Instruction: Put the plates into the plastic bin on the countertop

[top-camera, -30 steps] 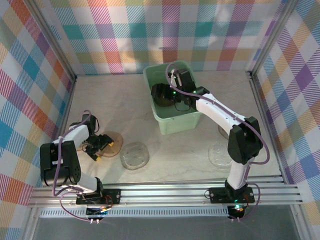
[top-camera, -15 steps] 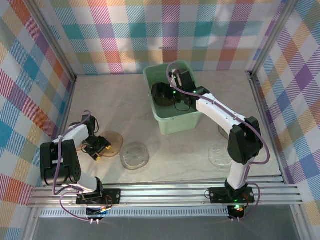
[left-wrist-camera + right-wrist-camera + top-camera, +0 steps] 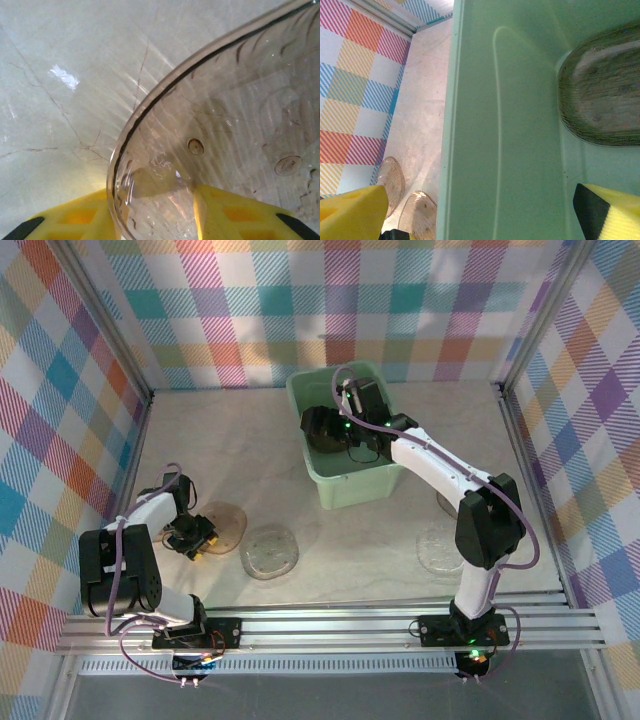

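On the countertop (image 3: 230,450), left hand (image 3: 193,538) apparently straddles the amber plate (image 3: 232,523).

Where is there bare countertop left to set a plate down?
Back left, between the side wall and the bin; front centre, between the clear plate and the right-hand plates. Crowded front left, around the amber plate.

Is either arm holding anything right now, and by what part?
Left gripper: jaws astride the amber plate at its rim; whether clamped cannot be told. Right gripper: open at the bin, holding nothing.
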Robot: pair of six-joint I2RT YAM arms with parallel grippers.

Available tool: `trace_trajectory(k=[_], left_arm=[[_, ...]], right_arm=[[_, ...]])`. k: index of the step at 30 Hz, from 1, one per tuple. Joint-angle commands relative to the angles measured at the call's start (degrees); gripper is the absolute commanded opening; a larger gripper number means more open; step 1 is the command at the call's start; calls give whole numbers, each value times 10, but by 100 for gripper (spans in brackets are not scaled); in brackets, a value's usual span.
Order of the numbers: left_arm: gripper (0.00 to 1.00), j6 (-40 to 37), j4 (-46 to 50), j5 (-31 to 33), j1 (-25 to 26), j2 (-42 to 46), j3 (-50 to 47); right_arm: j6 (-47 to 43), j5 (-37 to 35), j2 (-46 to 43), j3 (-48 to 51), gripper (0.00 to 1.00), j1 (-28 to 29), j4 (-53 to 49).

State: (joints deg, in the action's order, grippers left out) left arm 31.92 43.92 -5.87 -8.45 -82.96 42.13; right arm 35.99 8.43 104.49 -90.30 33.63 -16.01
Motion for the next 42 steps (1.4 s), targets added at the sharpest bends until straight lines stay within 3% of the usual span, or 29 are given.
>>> trace_trajectory(k=[1, 19, 29, 39, 42], left_arm=[[35, -2, -12, -32, -2, 9, -11], [18, 16, 0, -13, -1, 45, -7], [14, 44, 11, -17, -1, 86, 36], [0, 43, 25, -32, -2, 157, 83], [0, 37, 22, -44, -1, 182, 105]], right_arm=[[5, 5, 0, -6, 96, 4, -3], [-7, 1, -9, 2, 96, 4, -7], [-21, 6, -11, -7, 96, 4, -17], [-36, 3, -26, -3, 96, 4, -25], [-42, 6, -29, -7, 96, 4, -27]])
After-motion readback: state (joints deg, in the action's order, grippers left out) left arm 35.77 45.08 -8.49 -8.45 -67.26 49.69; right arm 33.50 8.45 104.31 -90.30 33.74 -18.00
